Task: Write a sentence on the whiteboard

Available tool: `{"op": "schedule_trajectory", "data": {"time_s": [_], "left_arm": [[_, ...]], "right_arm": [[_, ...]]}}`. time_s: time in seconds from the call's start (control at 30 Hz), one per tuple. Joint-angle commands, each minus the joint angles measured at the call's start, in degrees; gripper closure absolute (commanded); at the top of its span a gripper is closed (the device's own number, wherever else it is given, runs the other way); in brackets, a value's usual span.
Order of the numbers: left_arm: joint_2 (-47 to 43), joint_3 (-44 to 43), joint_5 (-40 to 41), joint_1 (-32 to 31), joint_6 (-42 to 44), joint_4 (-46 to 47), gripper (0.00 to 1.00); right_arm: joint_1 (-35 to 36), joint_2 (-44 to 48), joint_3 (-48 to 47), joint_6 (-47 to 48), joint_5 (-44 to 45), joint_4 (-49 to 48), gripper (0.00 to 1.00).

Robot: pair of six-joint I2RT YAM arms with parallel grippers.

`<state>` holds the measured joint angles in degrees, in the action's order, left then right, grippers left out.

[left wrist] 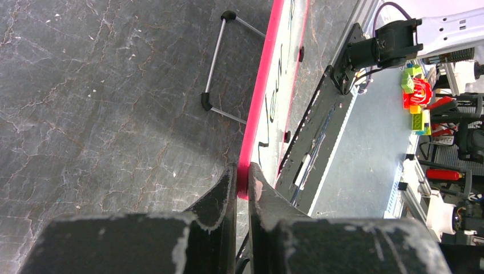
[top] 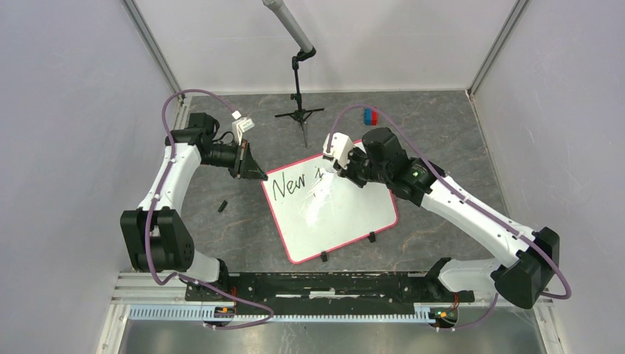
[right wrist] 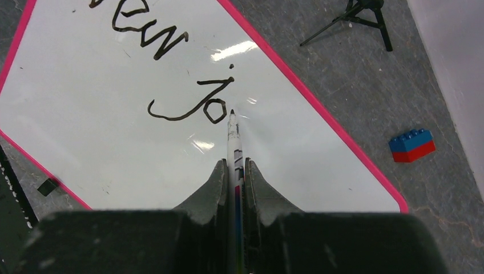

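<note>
**Writing in black: one board, two words showing**

One large flat white whiteboard with a thin pink-red rim [top: 346, 214] is propped up askew at mid-table, between the two arms. Its black handwritten sentence [top: 292, 185] reads "New jo". The right gripper [right wrist: 235, 165] is clamped on one white marker pen [right wrist: 233, 134], whose tip is just beside the "o". The left gripper [left wrist: 242, 171] pinches the board's left rim. Two small black clips [top: 371, 237] sit on the near edge. Two toy bricks [right wrist: 412, 145], blue and red, lie far right.

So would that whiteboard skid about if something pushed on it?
Probably, if unheld: the whiteboard looks thin and light, propped up over the table; the left gripper pinches its pink rim, perhaps to steady it. Its straight edges suggest it is stiff. The glossy glare hints at a slippery face.
</note>
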<state>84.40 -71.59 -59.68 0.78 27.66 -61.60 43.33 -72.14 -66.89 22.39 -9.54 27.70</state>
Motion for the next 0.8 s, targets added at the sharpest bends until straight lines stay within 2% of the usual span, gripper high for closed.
{"op": "schedule_trajectory", "data": {"time_s": [0.0,0.57,0.77], "left_arm": [[0.2,0.7,0.6,-1.7,1.9,-0.4,0.98],[0.1,0.7,0.8,-1.7,2.0,-0.4,0.98],[0.1,0.7,0.8,-1.7,2.0,-0.4,0.97]], "right_arm": [[-0.1,-0.9,0.4,0.8,1.9,-1.9,1.00],[-1.5,-2.4,-0.3,1.5,3.8,-3.2,1.00],[-1.5,-0.9,2.3,1.1,3.3,-2.7,1.00]]}}
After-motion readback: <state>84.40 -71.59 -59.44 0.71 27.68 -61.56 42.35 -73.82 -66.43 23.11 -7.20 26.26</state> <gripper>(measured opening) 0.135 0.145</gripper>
